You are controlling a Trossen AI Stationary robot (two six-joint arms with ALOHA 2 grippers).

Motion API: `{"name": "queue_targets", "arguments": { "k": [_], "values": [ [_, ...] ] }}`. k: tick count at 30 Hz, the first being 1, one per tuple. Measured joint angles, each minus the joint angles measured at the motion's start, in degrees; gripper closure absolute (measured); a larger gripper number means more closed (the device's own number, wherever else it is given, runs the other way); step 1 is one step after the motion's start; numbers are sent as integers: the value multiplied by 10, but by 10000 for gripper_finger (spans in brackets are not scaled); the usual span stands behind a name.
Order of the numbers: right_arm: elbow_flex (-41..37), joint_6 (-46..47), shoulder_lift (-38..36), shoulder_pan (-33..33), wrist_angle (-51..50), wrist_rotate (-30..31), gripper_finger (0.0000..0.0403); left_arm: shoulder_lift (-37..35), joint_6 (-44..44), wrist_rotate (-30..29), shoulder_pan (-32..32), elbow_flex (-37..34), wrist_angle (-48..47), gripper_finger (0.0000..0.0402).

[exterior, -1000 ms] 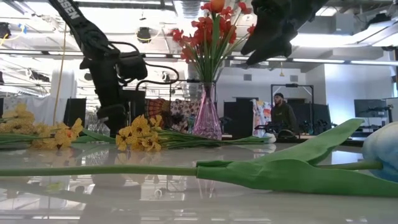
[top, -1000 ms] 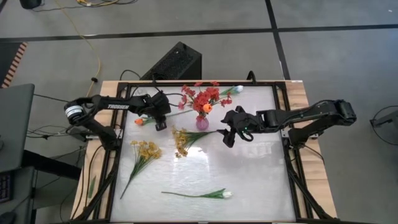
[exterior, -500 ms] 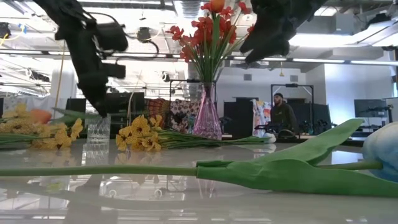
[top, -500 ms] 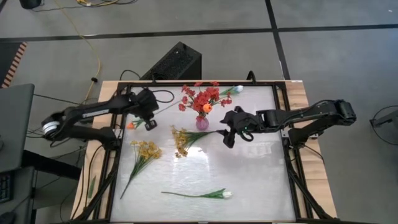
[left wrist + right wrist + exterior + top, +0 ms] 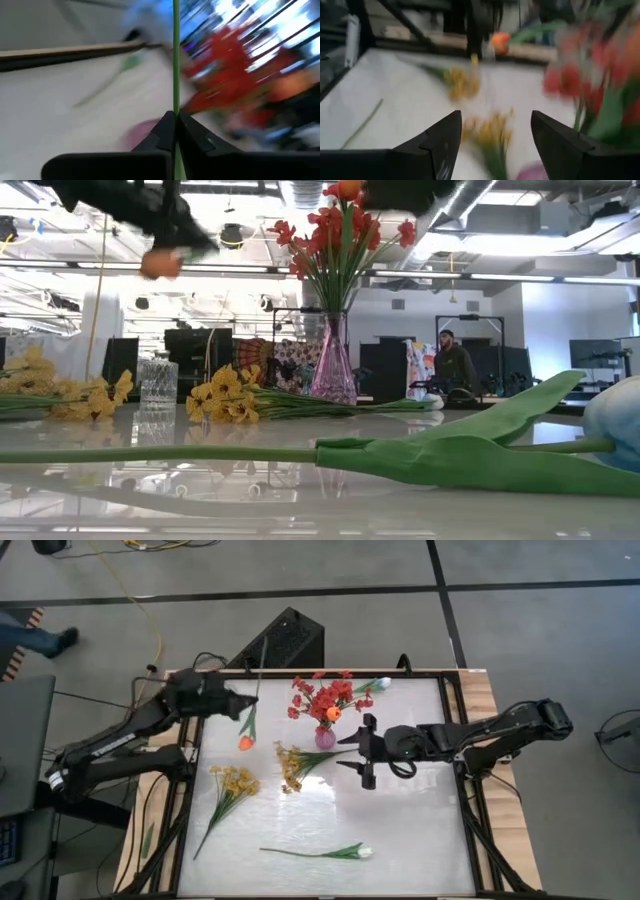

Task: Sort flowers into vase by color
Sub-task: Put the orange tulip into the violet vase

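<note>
Jaws: left gripper pinches a green stem; right gripper stands spread and empty.

High view, held flower: the orange flower hangs bloom-down off the left gripper, lifted clear of the table near its far left corner, probably to carry it to a vase.

High view, right arm: its gripper is just beside the pink vase, rising and turning.

High view, count: two yellow sprays lie flat, one white tulip near the front edge, one white bud at the far edge.

Low view, vases: two, the pink one holding the red flowers, and an empty clear glass to its left.

Left wrist view: stem runs straight out between the closed fingers.

Right wrist view: yellow blooms ahead; count unclear.
</note>
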Motion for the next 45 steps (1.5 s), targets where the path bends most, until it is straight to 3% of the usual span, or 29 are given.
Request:
{"name": "queue_targets", "arguments": {
  "k": [6,10,17,24,29,35,41,45],
  "values": [
    [0,-219,0,37,179,71,138,-23,-174,114,-12,0,198,401],
    [4,-369,0,53,276,107,138,-13,-252,111,-61,0,319,401],
    [117,-539,36,40,224,137,138,60,-306,29,-190,1,410,401],
    [244,-676,126,16,148,147,138,161,-361,38,-254,1,575,401],
    [309,-763,186,12,146,193,138,183,-367,41,-266,1,587,401],
    [341,-842,223,10,150,195,138,184,-370,48,-268,1,581,401],
    [341,-865,230,5,148,195,144,184,-371,60,-268,1,562,401],
    [341,-866,230,2,153,195,169,184,-384,64,-260,1,555,401]
  ]
}}
